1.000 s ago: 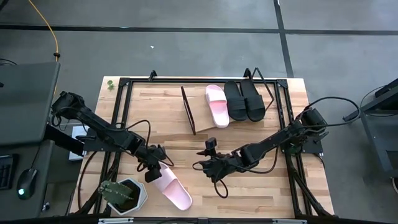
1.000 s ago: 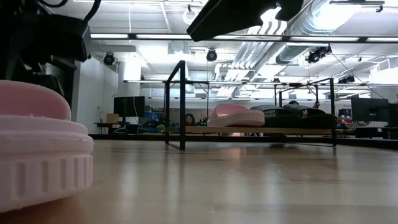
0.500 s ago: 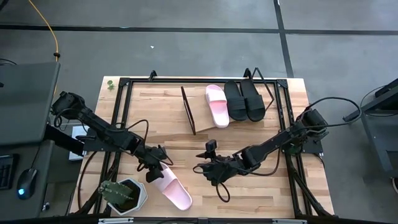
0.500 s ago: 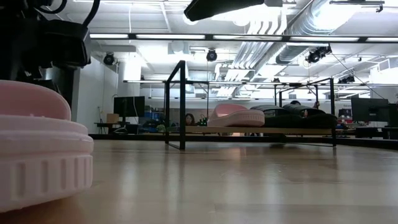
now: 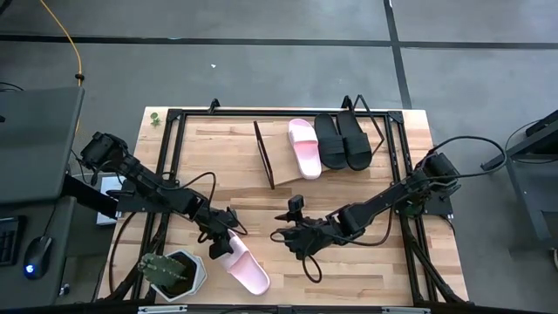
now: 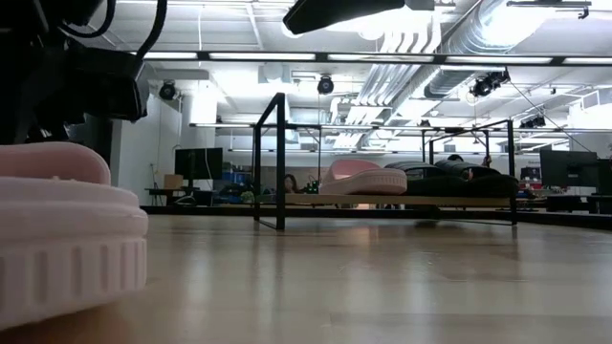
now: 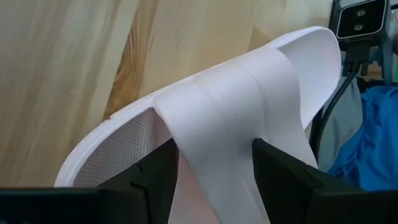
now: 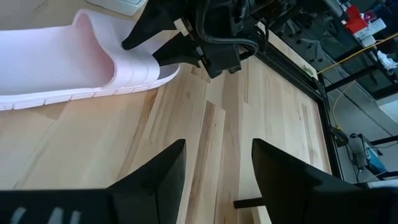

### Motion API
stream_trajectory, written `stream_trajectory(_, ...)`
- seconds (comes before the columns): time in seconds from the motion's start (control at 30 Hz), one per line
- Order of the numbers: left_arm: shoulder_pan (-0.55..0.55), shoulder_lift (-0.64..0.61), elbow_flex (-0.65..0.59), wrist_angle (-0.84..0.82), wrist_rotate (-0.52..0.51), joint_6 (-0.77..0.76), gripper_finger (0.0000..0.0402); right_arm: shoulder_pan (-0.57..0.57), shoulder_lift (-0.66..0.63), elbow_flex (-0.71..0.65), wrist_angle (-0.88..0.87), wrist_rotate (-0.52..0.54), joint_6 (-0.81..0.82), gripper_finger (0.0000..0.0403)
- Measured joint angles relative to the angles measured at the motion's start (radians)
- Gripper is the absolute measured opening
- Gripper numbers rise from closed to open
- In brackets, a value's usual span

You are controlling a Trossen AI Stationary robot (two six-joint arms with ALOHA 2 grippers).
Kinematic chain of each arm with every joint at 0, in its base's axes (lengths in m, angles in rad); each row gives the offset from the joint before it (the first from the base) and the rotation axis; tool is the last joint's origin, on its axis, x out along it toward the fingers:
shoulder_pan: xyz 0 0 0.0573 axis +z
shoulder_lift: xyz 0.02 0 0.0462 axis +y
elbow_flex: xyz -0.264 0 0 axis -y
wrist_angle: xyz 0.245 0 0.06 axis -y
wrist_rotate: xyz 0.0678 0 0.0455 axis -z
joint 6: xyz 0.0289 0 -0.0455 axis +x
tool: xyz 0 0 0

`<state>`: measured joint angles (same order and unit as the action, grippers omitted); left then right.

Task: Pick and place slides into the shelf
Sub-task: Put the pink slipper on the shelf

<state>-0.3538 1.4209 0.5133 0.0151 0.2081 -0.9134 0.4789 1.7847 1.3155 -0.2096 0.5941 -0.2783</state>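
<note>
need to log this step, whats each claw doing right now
left claw: fingers either side of the pink slide's strap on the table; grip cannot be told.
right claw: open, empty, over the table near that slide.

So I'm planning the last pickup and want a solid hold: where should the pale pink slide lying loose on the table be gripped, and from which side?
Grip the wide strap of the pale pink slide, coming from above with a finger on each side. It arches clear of the flat footbed, so fingers fit around it. The left gripper is already there, its fingers straddling the strap.
</note>
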Motion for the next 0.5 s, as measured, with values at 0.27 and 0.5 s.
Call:
stream_trajectory(0.27, 0.000, 0.003, 0.000, 0.046, 0.014, 0.045, 0.0189, 0.000, 0.000, 0.000, 0.000, 0.000, 0.000, 0.0174)
stream_trajectory(0.5, 0.000, 0.004, 0.000, 0.095, 0.045, 0.072, 0.0158, 0.000, 0.000, 0.000, 0.000, 0.000, 0.000, 0.0174)
